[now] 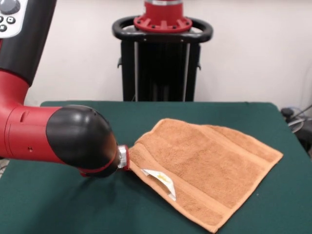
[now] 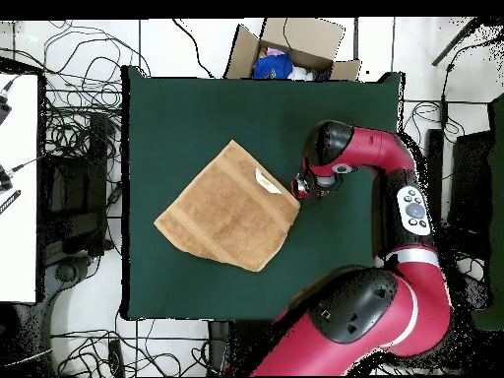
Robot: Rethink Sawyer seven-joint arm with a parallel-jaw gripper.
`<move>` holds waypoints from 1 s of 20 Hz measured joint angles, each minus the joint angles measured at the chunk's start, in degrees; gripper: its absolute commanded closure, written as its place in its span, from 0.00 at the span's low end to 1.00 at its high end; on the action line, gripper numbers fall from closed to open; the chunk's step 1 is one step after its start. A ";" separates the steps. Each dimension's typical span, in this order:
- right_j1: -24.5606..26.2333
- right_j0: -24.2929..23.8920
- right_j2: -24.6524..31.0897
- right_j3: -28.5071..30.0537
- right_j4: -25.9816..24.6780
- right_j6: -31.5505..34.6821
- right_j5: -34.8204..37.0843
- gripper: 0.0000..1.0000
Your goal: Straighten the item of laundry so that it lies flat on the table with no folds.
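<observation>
Your towel [image 1: 207, 170] [image 2: 228, 207] lies mid-table [image 1: 58, 204] [image 2: 167, 108], turned diagonally, white tag [image 1: 161, 181] [image 2: 266, 179] showing on the edge nearest the arm. Gripper [image 1: 125, 158] [image 2: 298, 185] sits right at that edge by the tag. You cannot tell from either view whether it is clenched or released; the arm's wrist hides it.

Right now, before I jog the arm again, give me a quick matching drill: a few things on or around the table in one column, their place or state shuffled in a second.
Things:
1. towel
2. white care tag
3. cardboard box
4. end effector

Places or states:
A. on the floor beyond the table's edge farthest from the robot's base
B. at the towel's corner
C. lying askew on the green table
D. on the towel's edge, close to the arm's tip

Pairs: 1-C, 2-D, 3-A, 4-B
</observation>
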 measured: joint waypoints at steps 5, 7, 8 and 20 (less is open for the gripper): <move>0.02 0.96 -1.83 -0.56 -0.03 0.00 1.18 0.00; -0.04 1.45 -3.07 -0.68 -0.37 0.00 2.43 0.00; -0.08 1.70 -3.68 -0.75 -0.70 0.00 3.20 0.00; -2.45 4.19 -11.24 -1.77 -8.68 0.00 19.29 0.00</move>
